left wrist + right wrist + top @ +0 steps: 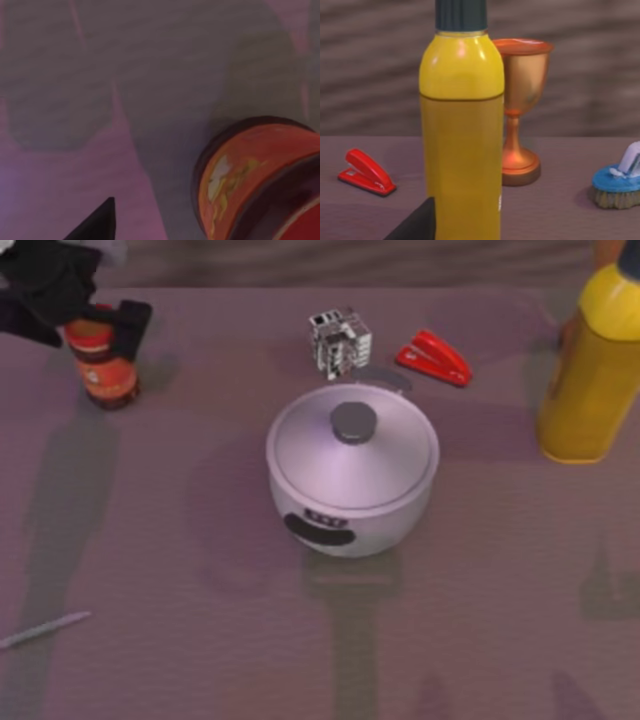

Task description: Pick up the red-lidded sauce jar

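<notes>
Far left, left pincer point(105, 325) around red-lidded sauce jar point(103, 365), pot point(352, 468) well apart

Glossy metal pot point(352, 472), shiny plastic yellow bottle point(462, 125), matt table point(150, 540)

Dim purplish light; soft arm shadows across table point(180, 640); glare on pot lid point(352, 448); left wrist view blurred.

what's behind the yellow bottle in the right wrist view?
A copper goblet stands behind the yellow bottle, its left side covered by the bottle. Whatever else sits directly behind the bottle's body cannot be seen.
</notes>
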Controlling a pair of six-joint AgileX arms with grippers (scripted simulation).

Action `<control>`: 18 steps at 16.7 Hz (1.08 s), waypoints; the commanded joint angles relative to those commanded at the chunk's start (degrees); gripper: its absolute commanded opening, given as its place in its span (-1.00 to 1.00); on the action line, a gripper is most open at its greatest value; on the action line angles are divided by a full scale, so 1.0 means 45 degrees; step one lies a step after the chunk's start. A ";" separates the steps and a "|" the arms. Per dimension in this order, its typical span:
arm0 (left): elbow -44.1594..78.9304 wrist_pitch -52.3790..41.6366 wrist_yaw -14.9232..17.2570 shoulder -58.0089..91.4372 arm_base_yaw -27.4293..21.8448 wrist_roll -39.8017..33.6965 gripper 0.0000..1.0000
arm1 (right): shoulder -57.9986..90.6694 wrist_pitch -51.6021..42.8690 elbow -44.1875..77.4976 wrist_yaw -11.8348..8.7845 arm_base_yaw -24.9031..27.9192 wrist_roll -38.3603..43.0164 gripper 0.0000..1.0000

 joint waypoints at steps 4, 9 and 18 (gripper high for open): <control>-0.0012 0.0042 0.0000 0.0033 -0.0001 -0.0002 1.00 | 0.0000 0.0000 0.0000 0.0000 0.0000 0.0000 1.00; -0.0012 0.0042 0.0000 0.0033 -0.0001 -0.0002 0.25 | 0.0000 0.0000 0.0000 0.0000 0.0000 0.0000 1.00; -0.0012 0.0042 0.0000 0.0033 -0.0001 -0.0002 -1.00 | 0.0000 0.0000 0.0000 0.0000 0.0000 0.0000 1.00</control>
